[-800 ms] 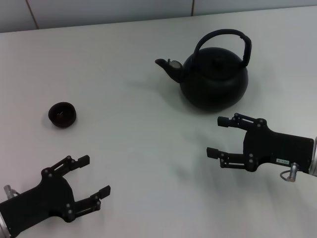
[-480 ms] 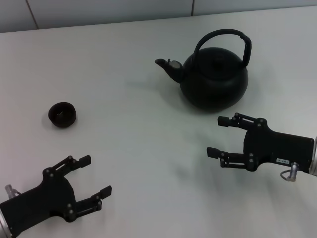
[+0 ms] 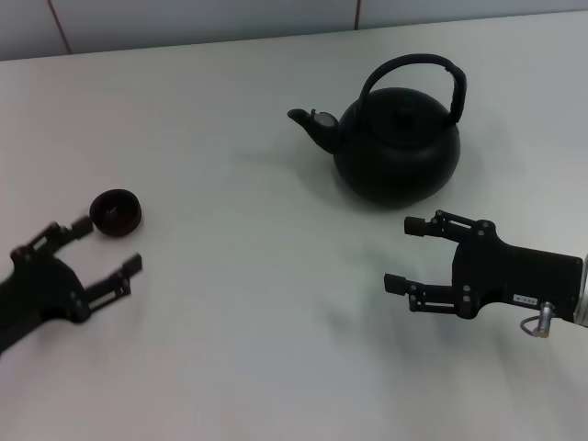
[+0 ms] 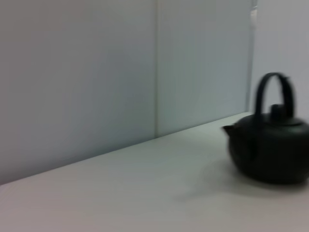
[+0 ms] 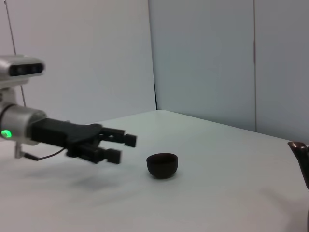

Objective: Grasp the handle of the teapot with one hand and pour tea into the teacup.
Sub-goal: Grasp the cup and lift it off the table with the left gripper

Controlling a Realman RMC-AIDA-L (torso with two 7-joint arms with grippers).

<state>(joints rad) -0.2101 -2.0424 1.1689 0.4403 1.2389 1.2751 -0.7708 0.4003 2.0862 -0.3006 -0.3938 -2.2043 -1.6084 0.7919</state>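
Matte black teapot (image 3: 397,147), dark brown-black teacup (image 3: 115,212), plain white table (image 3: 239,303).

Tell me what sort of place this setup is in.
Probably a lab or test bench, not a home kitchen: a bare white table against plain panelled walls, holding only a black teapot and a small teacup, with two robot end effectors over it.

I see the teapot (image 3: 397,147), round and matte black, standing upright toward the tabletop's far right, its short spout pointing left toward the teacup (image 3: 115,212). Its arched handle (image 3: 411,66) rises over the knobbed lid. The tiny dark teacup sits upright near the left edge, well apart.
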